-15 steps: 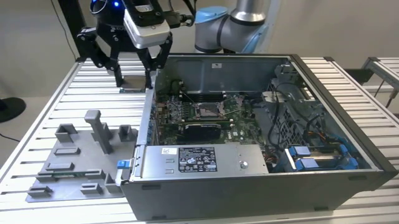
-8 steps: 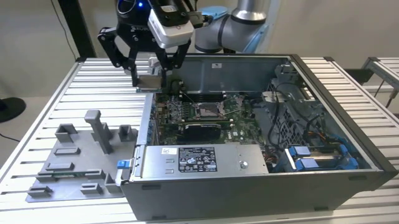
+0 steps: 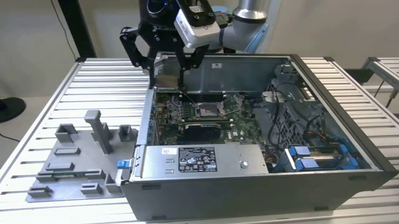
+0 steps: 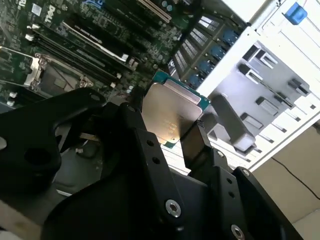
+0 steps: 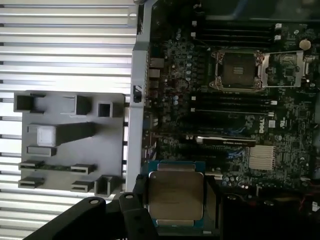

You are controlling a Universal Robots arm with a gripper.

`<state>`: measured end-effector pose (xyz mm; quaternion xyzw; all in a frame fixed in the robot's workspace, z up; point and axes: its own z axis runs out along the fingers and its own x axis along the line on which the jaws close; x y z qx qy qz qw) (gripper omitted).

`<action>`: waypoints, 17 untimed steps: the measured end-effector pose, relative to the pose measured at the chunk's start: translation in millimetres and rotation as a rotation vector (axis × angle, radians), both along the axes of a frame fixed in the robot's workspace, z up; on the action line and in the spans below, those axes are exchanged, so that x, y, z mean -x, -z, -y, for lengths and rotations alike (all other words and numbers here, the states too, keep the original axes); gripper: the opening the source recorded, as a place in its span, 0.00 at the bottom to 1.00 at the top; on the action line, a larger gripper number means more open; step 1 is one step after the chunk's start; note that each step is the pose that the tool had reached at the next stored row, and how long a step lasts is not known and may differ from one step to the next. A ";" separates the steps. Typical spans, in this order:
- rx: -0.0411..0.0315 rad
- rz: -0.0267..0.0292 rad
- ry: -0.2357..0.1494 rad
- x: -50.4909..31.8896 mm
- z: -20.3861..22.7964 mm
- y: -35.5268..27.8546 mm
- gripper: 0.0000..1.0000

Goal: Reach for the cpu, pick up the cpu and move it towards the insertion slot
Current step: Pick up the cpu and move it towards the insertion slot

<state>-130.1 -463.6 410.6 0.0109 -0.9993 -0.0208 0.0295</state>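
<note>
Now the end effector (image 3: 167, 70) hangs above the far corner of the open computer case (image 3: 349, 154), on the exterior view's left side of it, and its black fingers (image 4: 197, 145) are clamped on the cpu (image 3: 166, 80). In both wrist views the cpu (image 4: 170, 114) shows as a thin square chip with a pale metal top and a green edge, pinched from two opposite sides and held clear of the motherboard (image 5: 180, 75) below. The insertion slot (image 3: 208, 110) sits near the middle of the green board, a shiny metal frame around a dark centre; in the first wrist view the cpu (image 5: 176, 196) is well apart from the insertion slot (image 5: 238, 70), with the long black slots (image 5: 235, 109) between them. The grey fixture plate (image 3: 68, 163) with its upright blocks lies on the slatted counter (image 3: 106, 88) beside the case, at the exterior view's left.
</note>
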 end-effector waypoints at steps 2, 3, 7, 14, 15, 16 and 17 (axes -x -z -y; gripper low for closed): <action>-0.0001 -0.0004 0.000 -8.9 0.0 0.0 0.00; -0.0001 -0.0007 0.000 -13.6 0.0 0.0 0.00; -0.0001 -0.0018 0.000 -31.6 0.0 0.0 0.00; 0.0000 -0.0019 0.000 -63.5 0.0 0.0 0.00; 0.0000 -0.0020 0.000 -68.3 0.0 0.0 0.00; 0.0000 -0.0020 0.000 -72.5 0.0 0.1 0.00; 0.0000 -0.0020 0.000 -77.0 0.0 0.1 0.00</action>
